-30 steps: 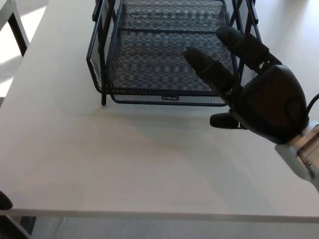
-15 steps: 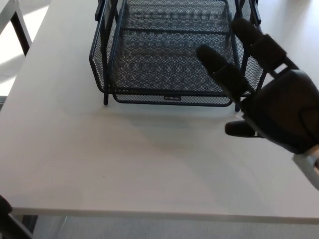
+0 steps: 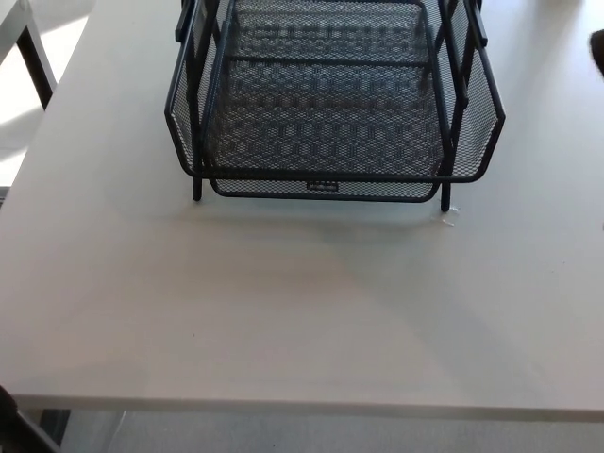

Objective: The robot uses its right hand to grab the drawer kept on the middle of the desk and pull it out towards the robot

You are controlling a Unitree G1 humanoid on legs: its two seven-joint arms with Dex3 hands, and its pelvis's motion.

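Black mesh drawer (image 3: 326,104) sits on the white counter (image 3: 283,311), at the far middle of it, inside a black wire-frame rack (image 3: 198,142). Its front edge faces me; a small label plate (image 3: 323,186) shows on the lower front rim. The drawer's front lip sticks out just past the rack's two front legs. Rack legs rest on the counter, one at front left, one at front right. A tiny white scrap (image 3: 450,217) lies on the counter just beside the front right leg.

My right robot hand: only a dark sliver (image 3: 597,49) at the right edge of the head view, well apart from the drawer, touching nothing I can see. Too little shows to say whether its fingers are spread or closed, so cannot tell. It has hold of nothing visible. My left robot hand shows only as a dark part at the lower left corner.

Near counter edge runs along the bottom, grey floor (image 3: 283,434) below it. A dark table leg (image 3: 38,61) stands at the upper left, off the counter.
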